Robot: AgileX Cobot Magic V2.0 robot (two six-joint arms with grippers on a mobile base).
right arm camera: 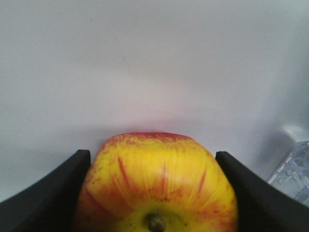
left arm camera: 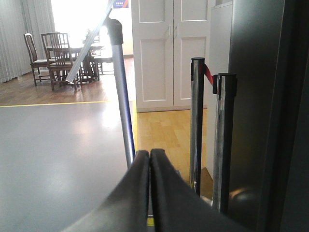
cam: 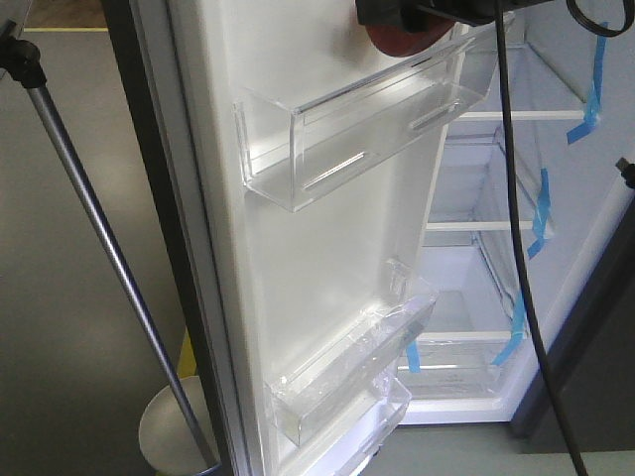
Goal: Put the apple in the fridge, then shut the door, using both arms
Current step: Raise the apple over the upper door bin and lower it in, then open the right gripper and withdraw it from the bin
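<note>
Staged home test space: dining chairs (left arm camera: 55, 55), white cupboard (left arm camera: 166, 48), wood floor (left arm camera: 164, 130), barrier posts (left arm camera: 197, 121), fridge (cam: 585, 218).

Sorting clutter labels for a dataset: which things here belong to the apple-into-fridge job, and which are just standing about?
Job: apple, held in right gripper; fridge; door; left gripper, shut.
Standing about: silver pole; barrier posts; dining chairs; white cupboard.
</note>
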